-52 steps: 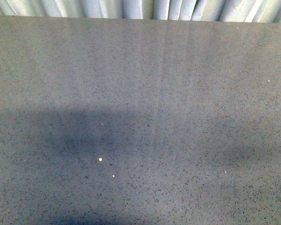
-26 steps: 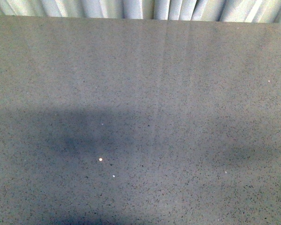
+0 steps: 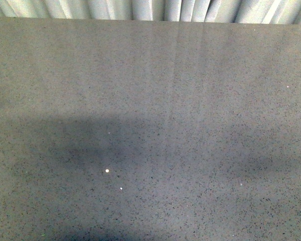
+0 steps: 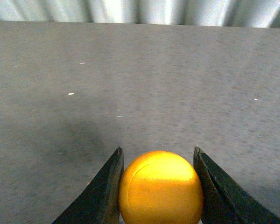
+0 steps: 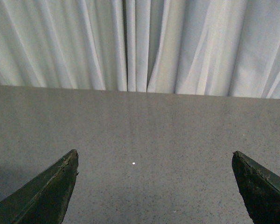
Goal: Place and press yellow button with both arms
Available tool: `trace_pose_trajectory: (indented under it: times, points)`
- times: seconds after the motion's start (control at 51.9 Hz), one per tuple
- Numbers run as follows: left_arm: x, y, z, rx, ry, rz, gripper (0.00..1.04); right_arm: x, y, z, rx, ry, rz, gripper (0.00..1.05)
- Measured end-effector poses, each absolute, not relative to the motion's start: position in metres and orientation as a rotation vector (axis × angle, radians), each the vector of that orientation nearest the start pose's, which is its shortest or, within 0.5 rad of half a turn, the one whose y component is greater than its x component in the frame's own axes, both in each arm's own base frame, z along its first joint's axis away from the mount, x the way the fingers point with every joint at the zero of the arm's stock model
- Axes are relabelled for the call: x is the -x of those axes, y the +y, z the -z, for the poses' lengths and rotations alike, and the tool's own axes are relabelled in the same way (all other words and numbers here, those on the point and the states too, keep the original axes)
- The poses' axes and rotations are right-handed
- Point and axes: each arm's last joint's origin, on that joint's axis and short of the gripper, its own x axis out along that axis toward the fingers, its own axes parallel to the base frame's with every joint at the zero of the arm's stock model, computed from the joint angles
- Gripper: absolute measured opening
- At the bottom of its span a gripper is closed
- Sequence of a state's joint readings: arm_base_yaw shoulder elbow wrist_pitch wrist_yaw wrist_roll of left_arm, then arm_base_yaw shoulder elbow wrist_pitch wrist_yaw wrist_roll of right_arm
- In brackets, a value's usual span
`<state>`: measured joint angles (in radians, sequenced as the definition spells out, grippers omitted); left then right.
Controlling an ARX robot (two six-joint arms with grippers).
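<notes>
A grey speckled table [image 3: 190, 75] fills almost the whole front view, with neither arm in sight there. Behind its far edge hangs a pale pleated curtain [image 5: 177, 42], seen as a thin strip in the front view and much more fully from the right wrist. Two soft dark shadows lie on the tabletop, a broad one [image 3: 85, 145] toward the left and a fainter one [image 3: 261, 163] toward the right. The right gripper [image 5: 154, 153] is above bare tabletop with its two dark fingers [image 5: 46, 191] spread wide apart and nothing between them. The left gripper [image 4: 157, 149] has its black fingers [image 4: 105, 191] drawn in against the sides of the yellow button [image 4: 161, 186], one on each side and touching the round orange-yellow cap. Only that glossy cap shows, at the near edge of the left wrist view, and its collar and base are out of sight. The button is held above the table. A few tiny white specks [image 3: 107, 170] dot the tabletop near the broad shadow.
</notes>
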<state>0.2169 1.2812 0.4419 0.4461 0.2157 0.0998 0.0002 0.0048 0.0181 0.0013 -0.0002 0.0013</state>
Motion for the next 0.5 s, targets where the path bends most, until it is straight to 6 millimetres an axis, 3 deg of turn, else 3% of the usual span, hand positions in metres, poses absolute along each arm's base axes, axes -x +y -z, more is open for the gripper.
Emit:
trace_pose_trajectory:
  times: [0.077, 0.193, 0.347, 0.501]
  points:
    - [-0.247, -0.003, -0.166, -0.010, 0.396, 0.126, 0.36, -0.097, 0.000, -0.169, -0.001, -0.015, 0.000, 0.96]
    - [-0.252, -0.059, -0.139, -0.009, 0.456, 0.241, 0.36, -0.097, 0.000, -0.169, -0.001, -0.015, 0.000, 0.96]
    - [-0.253, -0.096, -0.113, -0.036, 0.521, 0.313, 0.36, -0.097, 0.000, -0.169, -0.001, -0.015, 0.000, 0.96]
    - [-0.256, -0.113, -0.098, -0.055, 0.554, 0.332, 0.36, -0.097, 0.000, -0.169, -0.001, -0.015, 0.000, 0.96]
